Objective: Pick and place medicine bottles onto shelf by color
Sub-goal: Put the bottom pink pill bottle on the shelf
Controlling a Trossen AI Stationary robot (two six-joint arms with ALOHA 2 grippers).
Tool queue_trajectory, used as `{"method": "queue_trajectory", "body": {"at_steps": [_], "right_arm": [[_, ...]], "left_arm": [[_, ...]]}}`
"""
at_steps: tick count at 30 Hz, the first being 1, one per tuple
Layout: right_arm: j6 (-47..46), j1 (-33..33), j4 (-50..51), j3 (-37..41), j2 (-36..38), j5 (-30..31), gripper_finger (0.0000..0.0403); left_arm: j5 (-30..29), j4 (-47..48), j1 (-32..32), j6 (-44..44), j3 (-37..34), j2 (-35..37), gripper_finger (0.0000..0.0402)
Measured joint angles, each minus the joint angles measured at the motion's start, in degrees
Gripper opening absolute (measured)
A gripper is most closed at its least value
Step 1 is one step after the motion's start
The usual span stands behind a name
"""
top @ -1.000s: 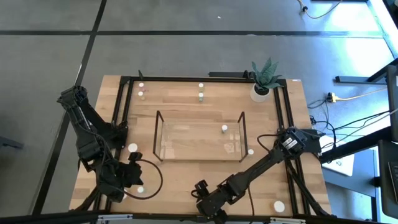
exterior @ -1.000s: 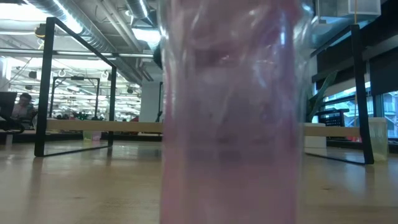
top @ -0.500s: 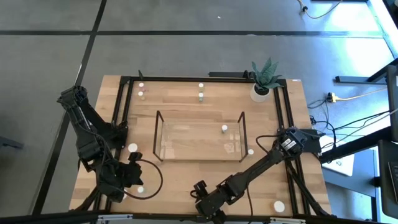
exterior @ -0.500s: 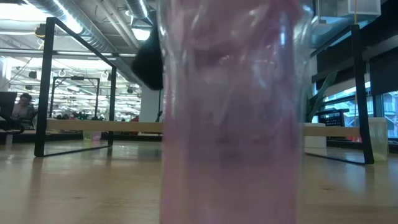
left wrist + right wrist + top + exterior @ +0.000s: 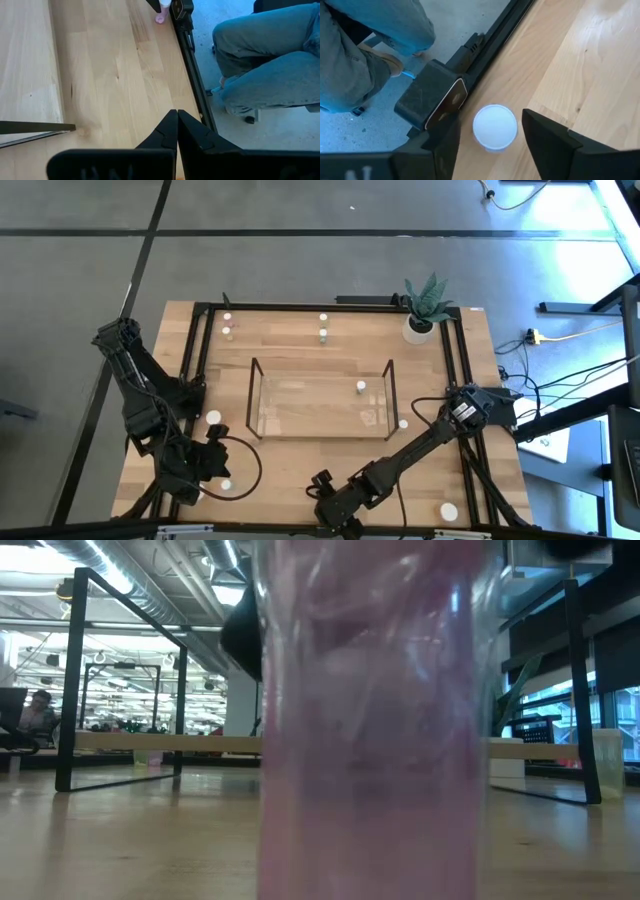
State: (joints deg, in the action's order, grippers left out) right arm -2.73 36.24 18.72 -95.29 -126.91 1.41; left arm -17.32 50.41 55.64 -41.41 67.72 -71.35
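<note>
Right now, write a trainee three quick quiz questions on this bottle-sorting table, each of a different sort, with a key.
1. True or false: the right hand straddles a white-capped pink bottle.
2. The left hand's fingers are: A open, B shut.
3. How many bottles stand inside the clear dark-framed rectangular shelf?

Key: 1 true. 2 B. 3 one, a small white-capped bottle near its right end.

Two dark robot arms: the left arm [image 5: 150, 405] and the right arm [image 5: 420, 450] are black, with chunky boxy joints. A thin black cable [image 5: 245, 465] loops by the left gripper [image 5: 177, 131], whose fingers [image 5: 165, 135] are black, flat and pointed. The right gripper [image 5: 490, 142] has black, wedge-shaped fingers [image 5: 547, 140].
</note>
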Motion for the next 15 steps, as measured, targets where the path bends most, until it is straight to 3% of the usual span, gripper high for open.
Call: {"method": "queue_trajectory", "body": {"at_steps": [15], "right_arm": [[-1.65,-0.01,0.23,0.0,0.02,0.02,0.0167]], "left_arm": [[0.0,0.01,0.0,0.0,0.0,0.0,0.0]]}}
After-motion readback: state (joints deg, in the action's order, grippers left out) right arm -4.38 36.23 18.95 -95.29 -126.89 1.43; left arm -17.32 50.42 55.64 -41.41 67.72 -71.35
